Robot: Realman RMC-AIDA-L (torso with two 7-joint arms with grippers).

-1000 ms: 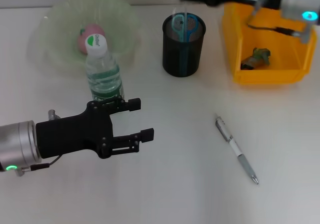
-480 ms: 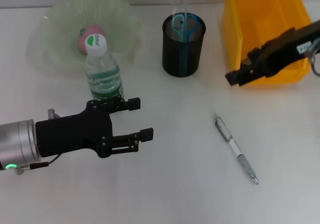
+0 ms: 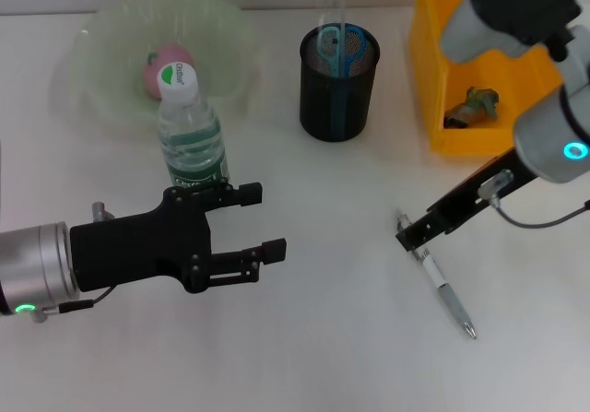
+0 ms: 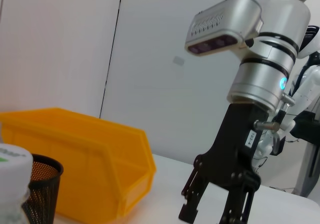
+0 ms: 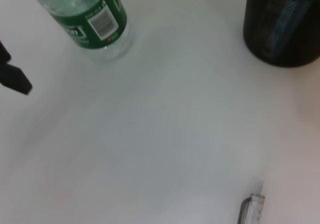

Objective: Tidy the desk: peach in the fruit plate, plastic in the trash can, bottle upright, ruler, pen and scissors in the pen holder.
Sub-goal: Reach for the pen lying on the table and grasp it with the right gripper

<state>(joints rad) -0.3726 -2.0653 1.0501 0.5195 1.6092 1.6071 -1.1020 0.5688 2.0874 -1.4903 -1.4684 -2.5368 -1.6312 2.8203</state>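
Note:
A silver pen [image 3: 438,281] lies on the white desk at the front right; its end also shows in the right wrist view [image 5: 251,209]. My right gripper [image 3: 410,238] is open and hangs just over the pen's far end; the left wrist view shows it [image 4: 212,213] with its jaws apart. The water bottle [image 3: 191,128] stands upright. The peach [image 3: 161,66] lies in the green fruit plate [image 3: 101,34]. The black mesh pen holder [image 3: 338,85] holds the scissors [image 3: 329,43] and the ruler [image 3: 336,6]. The crumpled plastic [image 3: 473,106] lies in the yellow bin [image 3: 429,80]. My left gripper [image 3: 265,218] is open and empty, in front of the bottle.
The bottle [image 5: 87,18] and the pen holder [image 5: 285,28] also show in the right wrist view, with bare desk between them. The yellow bin [image 4: 75,154] and the pen holder [image 4: 42,194] show in the left wrist view.
My right arm has swung from over the yellow bin down and toward the front, to the pen's far end. The left arm has not moved.

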